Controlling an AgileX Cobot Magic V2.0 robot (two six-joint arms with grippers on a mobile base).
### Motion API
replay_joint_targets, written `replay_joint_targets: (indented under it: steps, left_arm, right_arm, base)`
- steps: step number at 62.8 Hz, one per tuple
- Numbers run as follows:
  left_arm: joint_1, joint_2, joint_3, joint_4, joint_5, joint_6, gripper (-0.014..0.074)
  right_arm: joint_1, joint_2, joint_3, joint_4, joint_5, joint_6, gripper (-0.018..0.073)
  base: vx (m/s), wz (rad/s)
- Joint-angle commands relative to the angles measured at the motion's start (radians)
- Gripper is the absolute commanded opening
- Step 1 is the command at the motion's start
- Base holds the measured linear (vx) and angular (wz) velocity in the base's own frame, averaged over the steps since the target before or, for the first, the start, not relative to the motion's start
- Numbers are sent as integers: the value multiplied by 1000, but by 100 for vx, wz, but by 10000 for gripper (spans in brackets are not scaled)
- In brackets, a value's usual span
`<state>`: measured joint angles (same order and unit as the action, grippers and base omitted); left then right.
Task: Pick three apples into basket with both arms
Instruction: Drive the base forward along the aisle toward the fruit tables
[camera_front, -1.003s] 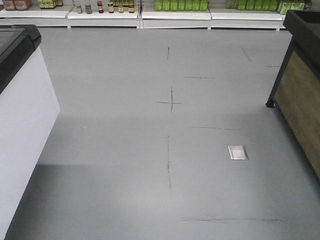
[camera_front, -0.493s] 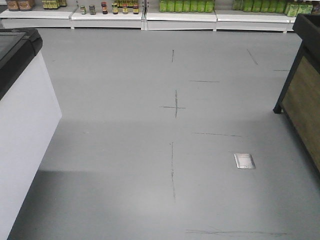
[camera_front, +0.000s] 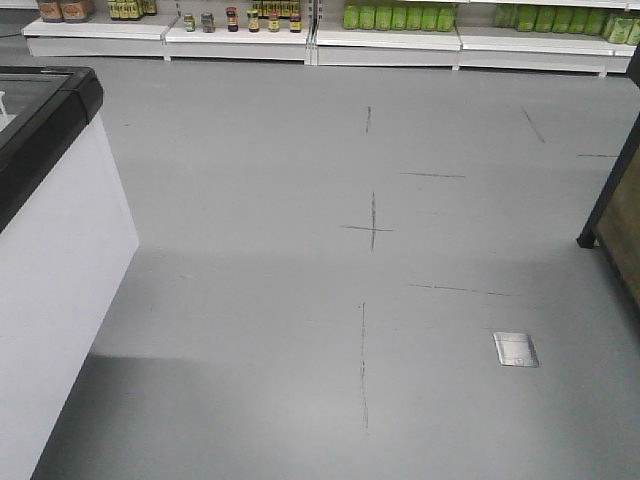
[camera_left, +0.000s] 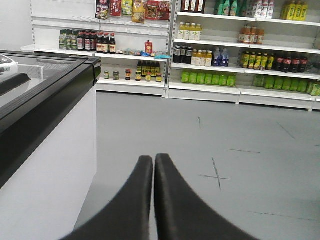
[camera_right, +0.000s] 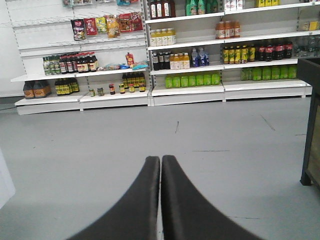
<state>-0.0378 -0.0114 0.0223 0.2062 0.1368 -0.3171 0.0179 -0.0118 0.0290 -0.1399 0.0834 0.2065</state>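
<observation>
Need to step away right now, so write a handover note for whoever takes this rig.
Left hand: shut, empty.
Right hand: shut, empty.
Apples and basket: in no view. The cameras show grey floor, a white chest cabinet on the left and stocked shelves ahead.
Done: no apple visibly picked.
Left: find the apples and basket, then apparently load all three.

One white freezer (camera_front: 60, 250); one metal floor plate (camera_front: 515, 349); two end effectors (camera_left: 153, 159) (camera_right: 160, 160).
</observation>
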Motion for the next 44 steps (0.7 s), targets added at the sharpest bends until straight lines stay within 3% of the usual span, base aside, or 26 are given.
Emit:
replay_joint_targets:
  steps: [1,44]
  left_arm:
    - [1,-16,8,-1,-66,1,-6]
    - [1,-16,8,-1,-66,1,-6]
  right_arm:
    - [-7,-13,12,-12,-70,-1,-8]
    - [-7,-13,12,-12,-70,-1,-8]
  base:
    - [20,1]
    - [23,-9]
